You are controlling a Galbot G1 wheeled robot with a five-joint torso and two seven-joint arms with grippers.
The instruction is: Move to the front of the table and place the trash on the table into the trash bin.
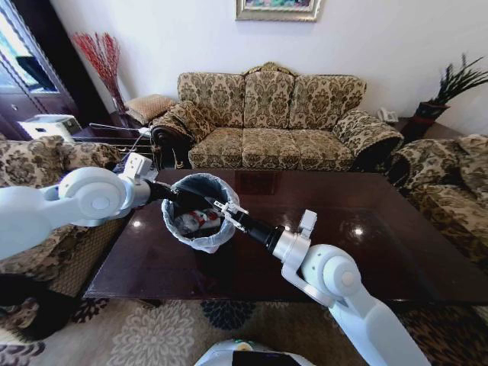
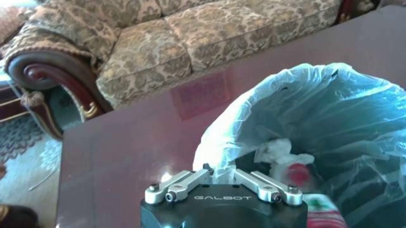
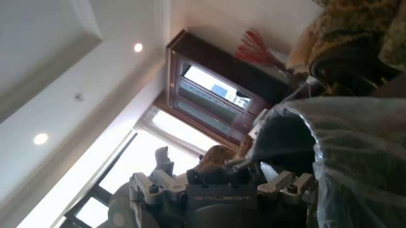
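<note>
Two pincers at trash bin (image 1: 200, 215) on table (image 1: 366, 244): left pincer (image 1: 174, 195) clamped on bag rim; right pincer (image 1: 226, 207) at opposite rim, opening. Trash (image 1: 197, 221) inside.

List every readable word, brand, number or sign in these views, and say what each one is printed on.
"GALBOT" on the body of the left gripper, at the trash bin rim.
"GALBOT" on the body of the right gripper, fainter, same lettering.
Red-white can in the bin: markings too blurred to read.
Framed picture on the wall: no legible text.
</note>
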